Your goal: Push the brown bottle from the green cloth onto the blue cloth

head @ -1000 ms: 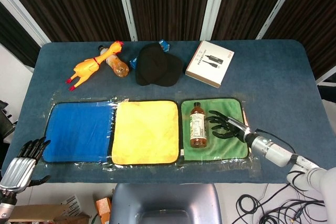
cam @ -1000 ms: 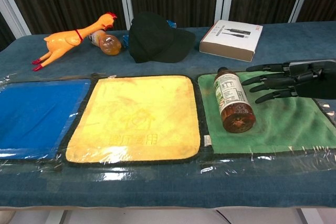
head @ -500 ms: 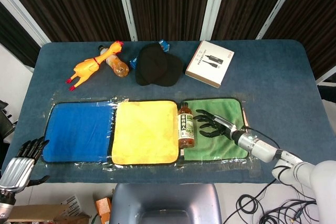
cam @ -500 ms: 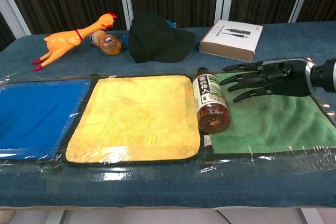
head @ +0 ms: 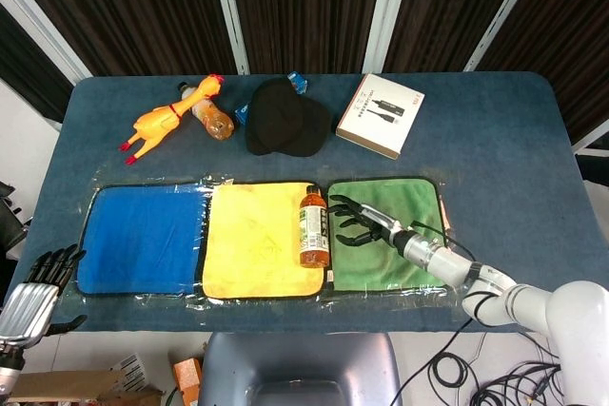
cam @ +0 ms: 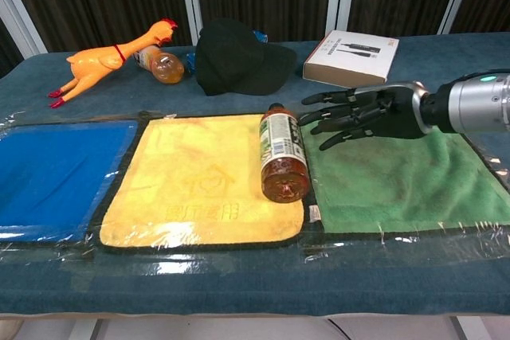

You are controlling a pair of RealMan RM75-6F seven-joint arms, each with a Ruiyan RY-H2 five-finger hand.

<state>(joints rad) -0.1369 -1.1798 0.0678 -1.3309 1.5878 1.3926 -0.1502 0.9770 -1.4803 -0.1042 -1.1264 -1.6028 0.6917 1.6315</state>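
The brown bottle [head: 311,226] [cam: 281,150] lies on its side at the right edge of the yellow cloth [head: 257,240] [cam: 203,177], cap pointing away from me. My right hand [head: 360,222] [cam: 365,113] hovers over the left part of the green cloth [head: 395,235] [cam: 398,181], fingers spread and stretched toward the bottle, their tips at or just off its side. The blue cloth [head: 143,238] [cam: 56,166] lies at the far left of the row. Off the table's near left corner, my left hand [head: 33,287] hangs with fingers apart and holds nothing.
At the back of the table lie a rubber chicken [head: 162,121] [cam: 100,61], an orange-filled bottle [head: 209,116] [cam: 158,65], a black cap [head: 285,119] [cam: 237,57] and a white box [head: 381,114] [cam: 352,59]. Clear tape holds down the edges of the three cloths.
The right hand has swept leftward across the green cloth. The brown bottle has rolled left with it, from the left part of the green cloth onto the yellow cloth's right edge.
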